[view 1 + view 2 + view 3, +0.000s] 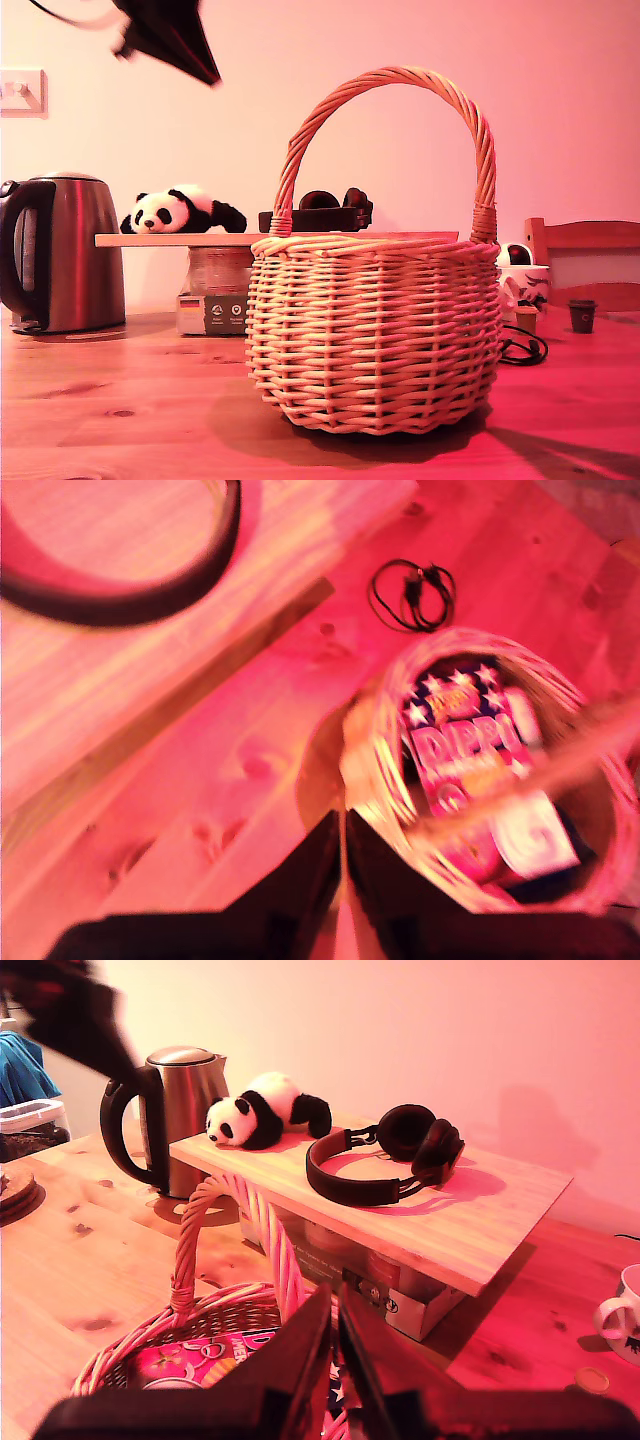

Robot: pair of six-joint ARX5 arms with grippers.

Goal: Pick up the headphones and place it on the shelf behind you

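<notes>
Headphones [385,1160] already lay on the shelf [480,1215], at 12 o'clock beyond my second gripper [335,1335], jaws pressed together, empty; first gripper [343,865] likewise closed.

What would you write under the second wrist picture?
Headphones rest on the shelf beside a toy panda, above the wicker basket.
</notes>
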